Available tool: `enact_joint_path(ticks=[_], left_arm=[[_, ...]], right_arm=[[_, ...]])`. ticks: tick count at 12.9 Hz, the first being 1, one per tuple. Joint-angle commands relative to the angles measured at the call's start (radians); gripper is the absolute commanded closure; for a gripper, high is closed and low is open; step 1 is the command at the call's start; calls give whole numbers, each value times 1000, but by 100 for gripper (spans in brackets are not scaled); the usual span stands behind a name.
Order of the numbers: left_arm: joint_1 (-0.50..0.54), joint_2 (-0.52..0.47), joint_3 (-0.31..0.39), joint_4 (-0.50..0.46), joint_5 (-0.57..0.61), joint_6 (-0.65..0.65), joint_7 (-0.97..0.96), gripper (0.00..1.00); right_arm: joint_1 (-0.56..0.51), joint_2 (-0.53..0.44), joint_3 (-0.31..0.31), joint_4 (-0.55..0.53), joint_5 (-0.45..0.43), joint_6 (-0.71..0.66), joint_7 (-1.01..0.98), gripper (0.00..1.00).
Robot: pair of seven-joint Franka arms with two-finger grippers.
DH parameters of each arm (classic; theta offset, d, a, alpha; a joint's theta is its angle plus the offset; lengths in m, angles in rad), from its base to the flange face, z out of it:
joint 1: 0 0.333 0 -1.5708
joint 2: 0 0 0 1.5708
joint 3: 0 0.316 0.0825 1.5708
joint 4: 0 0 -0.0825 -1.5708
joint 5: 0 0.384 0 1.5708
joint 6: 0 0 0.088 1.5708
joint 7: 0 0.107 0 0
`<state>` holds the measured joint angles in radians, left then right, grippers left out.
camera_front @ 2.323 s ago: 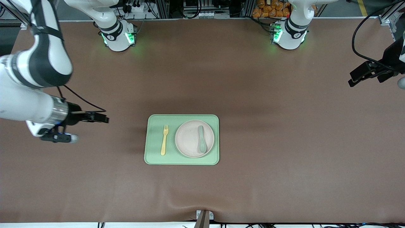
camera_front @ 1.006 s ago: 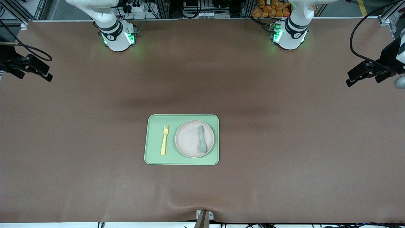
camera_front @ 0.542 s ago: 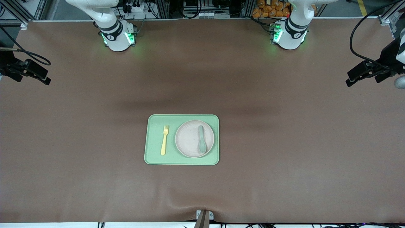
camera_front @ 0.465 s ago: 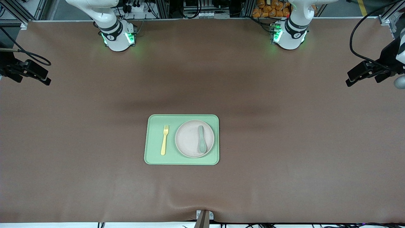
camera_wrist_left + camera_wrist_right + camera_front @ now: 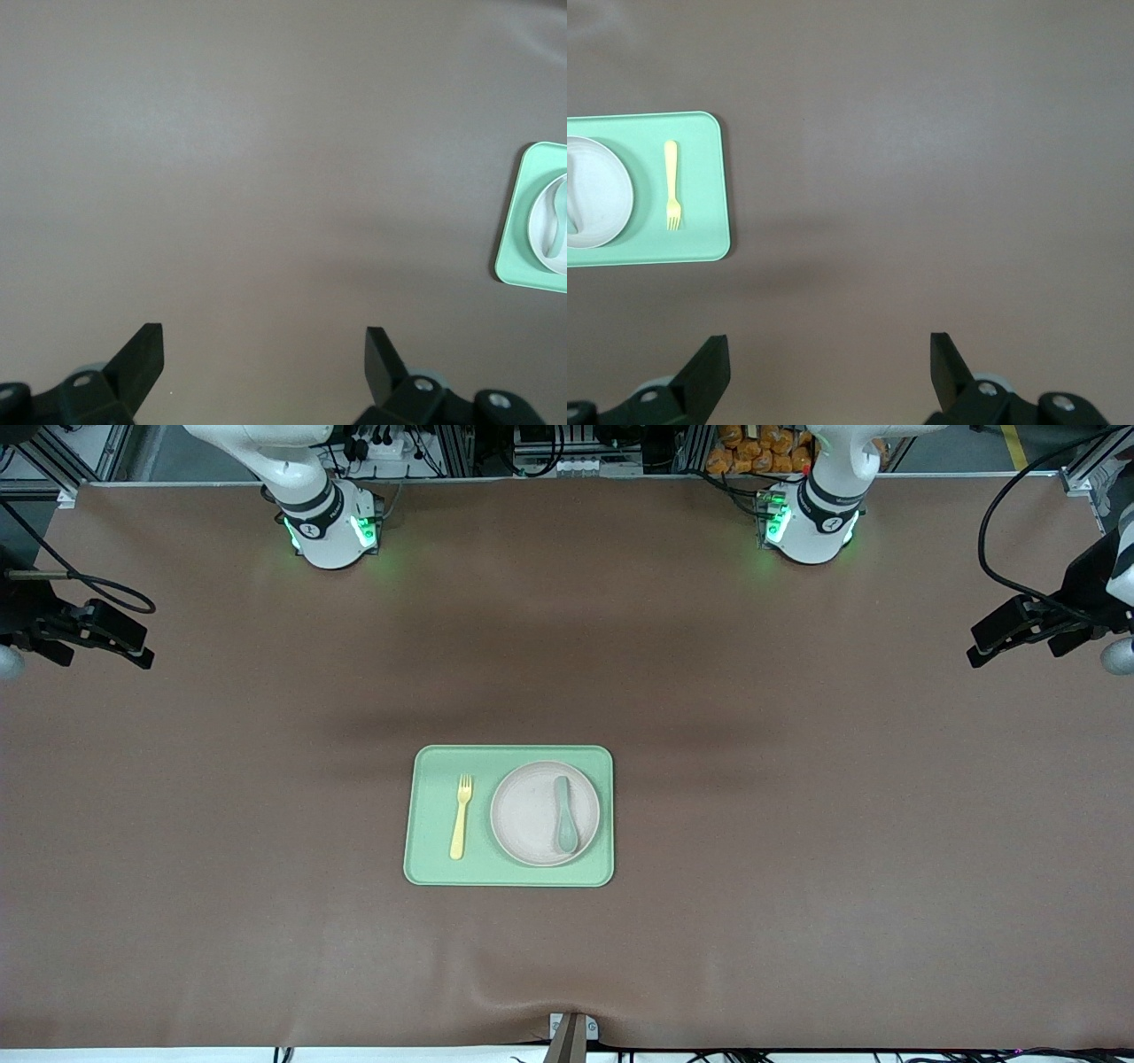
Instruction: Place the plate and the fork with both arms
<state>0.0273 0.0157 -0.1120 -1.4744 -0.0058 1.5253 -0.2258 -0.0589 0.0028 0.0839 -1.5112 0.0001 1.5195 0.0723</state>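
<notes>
The pale plate (image 5: 536,813) lies on the light-green tray (image 5: 434,868) in the middle of the table. The yellow fork (image 5: 460,816) lies on the tray beside the plate, toward the right arm's end. My left gripper (image 5: 979,651) is open and empty, up over the table's edge at the left arm's end; it also shows in the left wrist view (image 5: 264,341). My right gripper (image 5: 140,651) is open and empty over the right arm's end, as the right wrist view (image 5: 828,347) shows. That view shows the fork (image 5: 671,184), the plate (image 5: 602,190) and the tray (image 5: 700,230).
A grey-green spoon (image 5: 564,815) lies on the plate. The two arm bases (image 5: 330,527) (image 5: 808,522) stand at the table's back edge. A metal bracket (image 5: 571,1032) sits at the front edge. Brown table surface surrounds the tray.
The right arm has swung away from beside the tray out to its end of the table, then shifted slightly there. The left gripper, plate, fork and spoon have stayed put.
</notes>
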Motion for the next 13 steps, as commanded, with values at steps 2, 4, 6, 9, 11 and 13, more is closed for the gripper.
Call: enact_joint_path(ticks=[2,4,6,9,11,13], left_arm=[[0,-10,3,-4,-16,-11,22,0],[0,-10,3,-6,-17,-11,22,0],[-1,-10,3,-4,-16,-11,20,0],[-4,-7,3,-3,-11,-11,19,0],[-9,-5,2,-4,-11,-11,17,0],[-10,-2,-11,-3,-8,-13,14,0]], right_arm=[[4,12,7,28,-2,-12,-9,0],[4,17,7,29,3,-5,-11,0],[5,20,7,31,9,-5,-11,0],[5,20,7,29,8,-8,-16,0],[4,20,7,29,8,-7,-16,0],[5,20,7,29,8,-7,-16,0]])
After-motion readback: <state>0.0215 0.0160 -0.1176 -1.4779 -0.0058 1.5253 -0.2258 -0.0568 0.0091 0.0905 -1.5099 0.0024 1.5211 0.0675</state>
